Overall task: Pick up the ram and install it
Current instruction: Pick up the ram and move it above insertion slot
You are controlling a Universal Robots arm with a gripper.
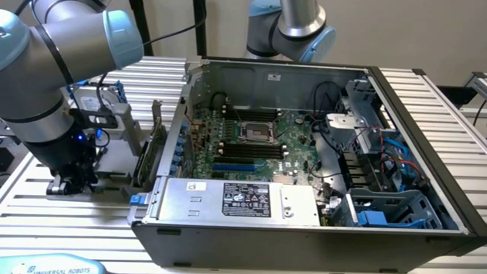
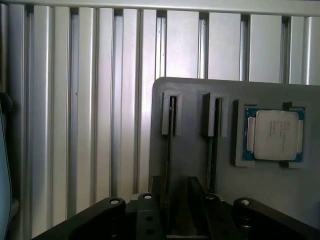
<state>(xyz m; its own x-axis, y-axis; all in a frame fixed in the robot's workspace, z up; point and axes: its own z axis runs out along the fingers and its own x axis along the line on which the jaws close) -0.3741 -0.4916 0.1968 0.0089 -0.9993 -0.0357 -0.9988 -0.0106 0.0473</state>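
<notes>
The ram (image 2: pixel 170 150) stands on edge in a slot of a grey holder (image 2: pixel 192 150), so I see it as one thin dark strip. My gripper (image 2: pixel 175 182) is low over the holder and open. One finger (image 2: pixel 156 187) is close on one side of the ram. The other finger (image 2: pixel 196 187) stands further off on the other side, with a gap showing. In the exterior view the gripper (image 1: pixel 70 184) is down at the holder (image 1: pixel 114 165), to the left of the open computer case (image 1: pixel 426 131). Black memory slots (image 1: pixel 251 149) lie on the motherboard inside the case.
A square silver processor (image 2: pixel 275 132) sits in a pocket of the holder, beside a second slot (image 2: pixel 212 120). An upright green expansion card (image 1: pixel 156 149) stands between holder and case. A second arm (image 1: pixel 293 25) rises behind the case. The table (image 2: pixel 75 100) is ribbed aluminium.
</notes>
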